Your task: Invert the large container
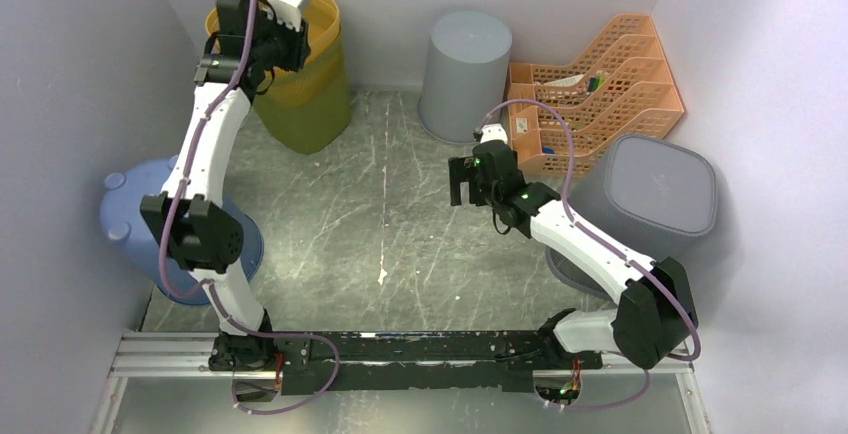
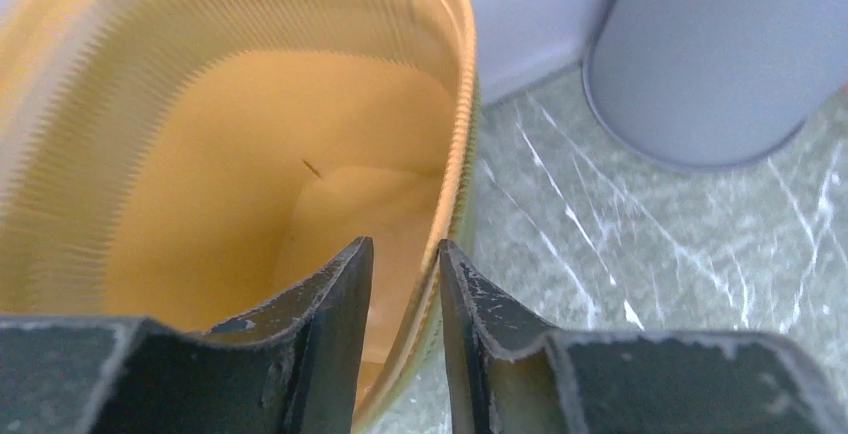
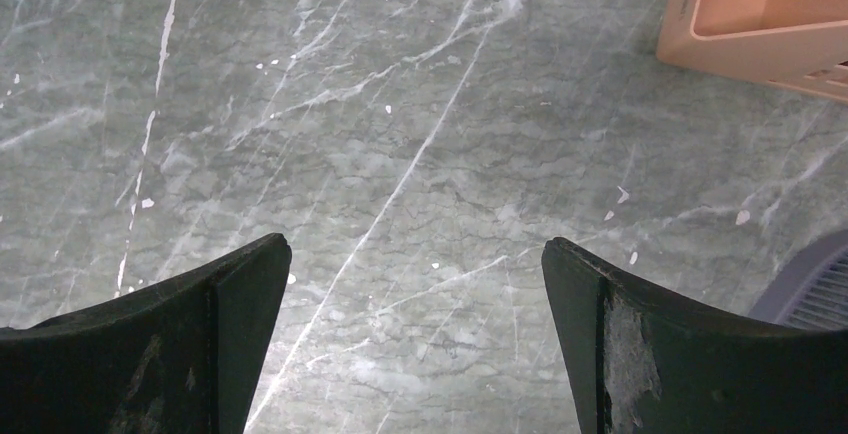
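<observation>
While the right gripper (image 3: 415, 244) is hovering wide open, the left gripper (image 2: 405, 244) is pinching the rim of the yellow bin (image 2: 200, 204).

Left gripper (image 2: 405, 244) reaches far, jaws pinched; right gripper (image 3: 415, 242) gapes.

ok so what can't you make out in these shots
- Where the left gripper meets the rim of the yellow bin: top view, the left arm covers it.
- Much of the blue tub: top view, the same arm crosses it.
- Contents of the orange file rack: too small in the top view; the right wrist view crops it at the corner.
- Near side of the grey square bin: top view, behind the right arm.
</observation>
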Tool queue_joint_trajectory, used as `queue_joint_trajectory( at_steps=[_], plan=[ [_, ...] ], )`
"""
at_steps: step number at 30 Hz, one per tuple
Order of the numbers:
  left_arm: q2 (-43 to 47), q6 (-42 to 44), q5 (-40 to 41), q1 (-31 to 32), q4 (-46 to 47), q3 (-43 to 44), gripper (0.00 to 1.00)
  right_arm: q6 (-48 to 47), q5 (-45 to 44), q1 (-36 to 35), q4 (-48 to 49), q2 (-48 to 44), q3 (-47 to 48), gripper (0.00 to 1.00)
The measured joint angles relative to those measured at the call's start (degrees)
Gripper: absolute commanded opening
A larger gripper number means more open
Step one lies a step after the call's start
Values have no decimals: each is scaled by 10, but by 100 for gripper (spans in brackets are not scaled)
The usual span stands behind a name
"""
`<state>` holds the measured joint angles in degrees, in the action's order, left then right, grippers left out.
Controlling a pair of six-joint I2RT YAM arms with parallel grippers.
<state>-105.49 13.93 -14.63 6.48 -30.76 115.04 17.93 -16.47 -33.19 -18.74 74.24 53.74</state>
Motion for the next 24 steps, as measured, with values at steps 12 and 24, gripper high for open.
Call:
queue_joint_trajectory(
  at_steps=[12,24],
  plan=[
    [191,-28,38,-3,106,38,9,2,9,0,16,29,0,100],
    [-16,63,-159,-23,-66,98,55,1,9,0,12,29,0,100]
  ],
)
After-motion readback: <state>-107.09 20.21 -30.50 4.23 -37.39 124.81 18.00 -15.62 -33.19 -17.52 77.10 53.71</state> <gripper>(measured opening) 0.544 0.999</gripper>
